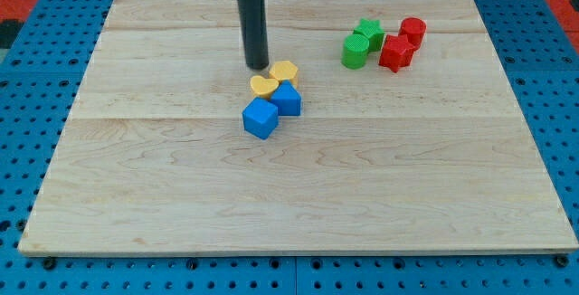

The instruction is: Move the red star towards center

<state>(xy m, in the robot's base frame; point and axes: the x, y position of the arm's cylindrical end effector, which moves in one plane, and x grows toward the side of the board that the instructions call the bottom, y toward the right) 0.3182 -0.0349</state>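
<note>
The red star lies at the view's upper right, touching a red cylinder above it and near a green cylinder to its left. A green star sits just above the green cylinder. My tip is near the view's upper middle, far left of the red star, just left of and above the yellow blocks.
A cluster lies near the board's middle: a yellow hexagon-like block, a yellow heart, a blue block and a blue cube. The wooden board ends in blue pegboard on all sides.
</note>
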